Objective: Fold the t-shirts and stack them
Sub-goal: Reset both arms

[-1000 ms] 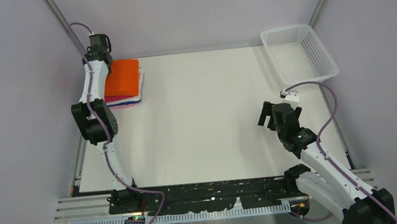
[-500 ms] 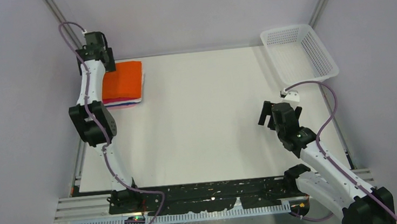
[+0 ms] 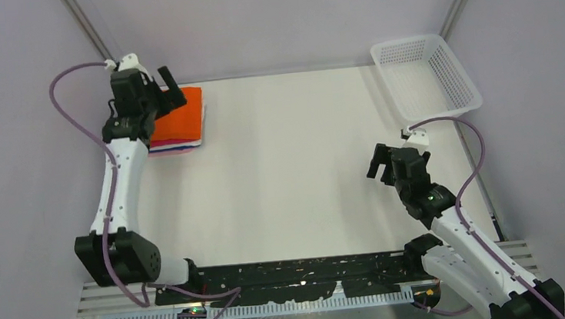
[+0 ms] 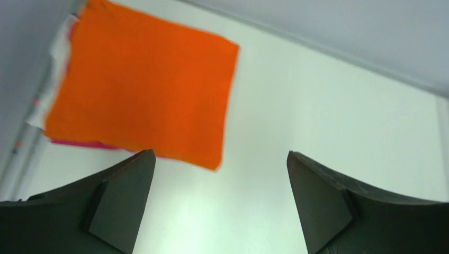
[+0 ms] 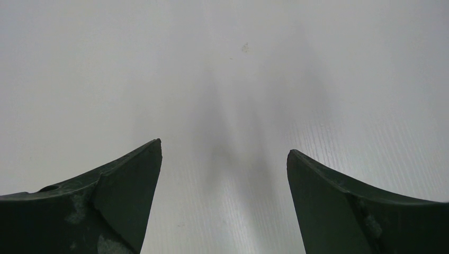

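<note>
A folded stack of t-shirts lies at the table's far left, with the bright orange t-shirt (image 3: 181, 116) (image 4: 143, 90) on top. A magenta-pink edge (image 4: 79, 143) and a white edge (image 4: 57, 53) stick out beneath it, and a blue sliver (image 3: 176, 148) shows at the near side. My left gripper (image 3: 172, 87) (image 4: 219, 153) hovers over the stack's far left part, open and holding nothing. My right gripper (image 3: 382, 163) (image 5: 223, 145) is open above the bare white table (image 3: 288, 167) at the right, far from the shirts.
A white plastic lattice basket (image 3: 461, 82) stands at the far right corner, with nothing showing inside it. Grey walls and metal posts close in the table on the left, far and right sides. The arm bases and a black rail run along the near edge.
My left gripper has opened wide and lifted off the stack's far left edge. Its elbow has swung toward the near edge. The orange shirt has settled on the stack. The right arm has hardly moved.
</note>
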Action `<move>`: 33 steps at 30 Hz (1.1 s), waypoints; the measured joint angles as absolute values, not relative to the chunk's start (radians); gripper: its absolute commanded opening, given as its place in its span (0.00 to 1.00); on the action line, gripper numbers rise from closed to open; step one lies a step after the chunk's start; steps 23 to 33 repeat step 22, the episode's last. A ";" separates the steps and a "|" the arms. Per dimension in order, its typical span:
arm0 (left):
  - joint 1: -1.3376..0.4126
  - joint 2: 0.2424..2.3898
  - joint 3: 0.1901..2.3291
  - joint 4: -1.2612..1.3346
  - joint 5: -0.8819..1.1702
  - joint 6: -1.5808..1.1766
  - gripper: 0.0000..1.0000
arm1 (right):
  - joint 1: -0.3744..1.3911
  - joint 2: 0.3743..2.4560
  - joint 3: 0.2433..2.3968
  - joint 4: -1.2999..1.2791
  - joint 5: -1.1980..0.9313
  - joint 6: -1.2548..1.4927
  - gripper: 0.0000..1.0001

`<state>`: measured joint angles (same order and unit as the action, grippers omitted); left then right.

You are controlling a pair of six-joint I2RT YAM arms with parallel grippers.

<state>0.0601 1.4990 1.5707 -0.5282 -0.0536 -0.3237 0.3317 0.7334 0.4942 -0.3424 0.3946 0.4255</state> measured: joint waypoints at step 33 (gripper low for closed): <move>-0.384 0.785 0.405 -0.152 -0.148 -0.516 1.00 | 0.332 0.528 0.396 -0.371 0.368 0.473 0.95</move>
